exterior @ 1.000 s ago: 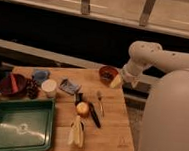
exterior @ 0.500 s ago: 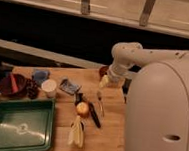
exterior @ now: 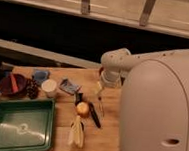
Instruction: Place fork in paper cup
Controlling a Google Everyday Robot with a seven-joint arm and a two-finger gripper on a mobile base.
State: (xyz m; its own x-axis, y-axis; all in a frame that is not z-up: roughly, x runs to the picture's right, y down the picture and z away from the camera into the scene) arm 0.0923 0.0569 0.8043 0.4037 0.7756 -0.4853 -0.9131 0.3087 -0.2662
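Observation:
The thin silvery fork (exterior: 101, 108) lies on the wooden table (exterior: 64, 112), right of the apple (exterior: 83, 108) and beside the black-handled knife (exterior: 93, 115). The white paper cup (exterior: 49, 87) stands upright to the left, between the grapes (exterior: 32, 89) and a blue packet (exterior: 69, 86). My gripper (exterior: 100, 92) hangs from the white arm (exterior: 114, 67) well above and behind the fork's far end. It holds nothing that I can see. The cup is well over a hand's width left of the gripper.
A green tray (exterior: 17, 128) fills the front left. A reddish-brown bowl (exterior: 13, 83) and a blue cup-like item (exterior: 39, 75) sit at the back left. A banana (exterior: 76, 132) lies in front of the apple. My white body (exterior: 159, 116) covers the table's right side.
My arm and body have swung left over the table. The gripper has come down from the back right corner to near the fork, still well above the table. The objects have not moved.

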